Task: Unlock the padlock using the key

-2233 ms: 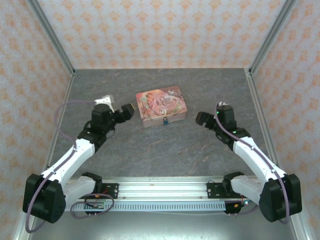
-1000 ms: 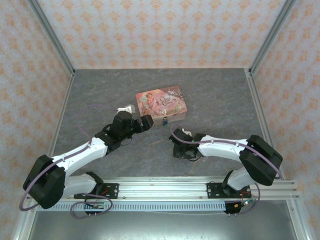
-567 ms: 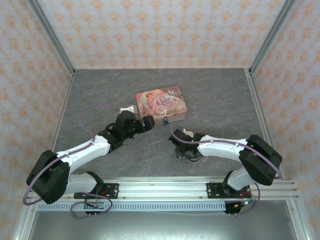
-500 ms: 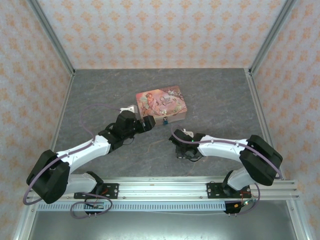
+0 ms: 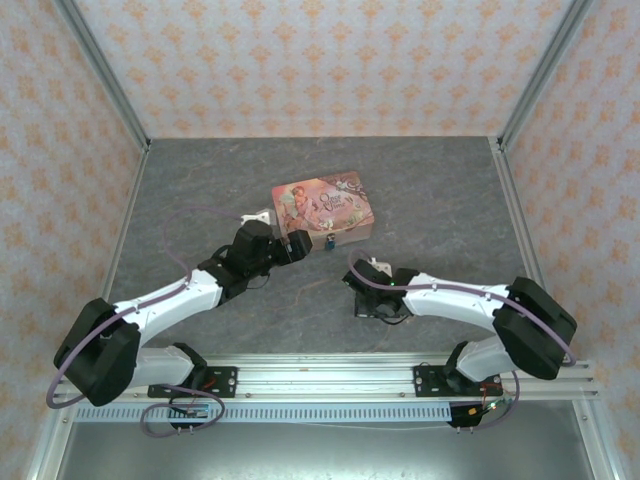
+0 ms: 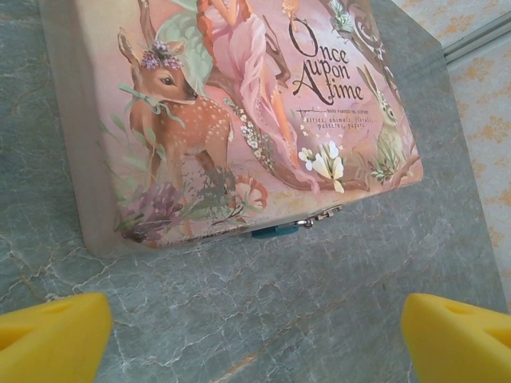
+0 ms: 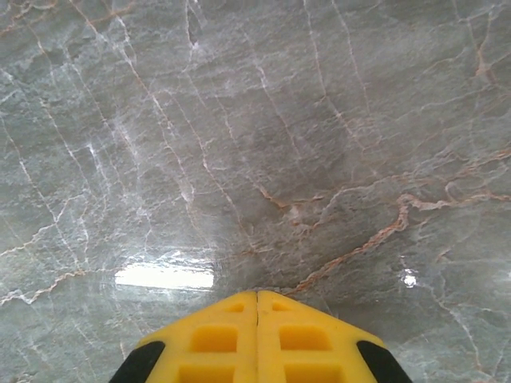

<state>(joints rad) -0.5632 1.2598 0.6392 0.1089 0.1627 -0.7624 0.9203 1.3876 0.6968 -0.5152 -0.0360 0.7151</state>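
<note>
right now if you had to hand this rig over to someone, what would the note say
Left hand: open, facing the front of the pink tin, touching nothing.
Right hand: shut, low over the table; cannot tell whether it holds the key.
Padlock: hangs at the tin's front clasp.
Done: approach only; neither hand touches the padlock.
Left: bring the key to the padlock, insert, turn.

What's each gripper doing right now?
Left gripper: open, holding nothing.
Right gripper: closed, nothing visible between its fingers.
</note>
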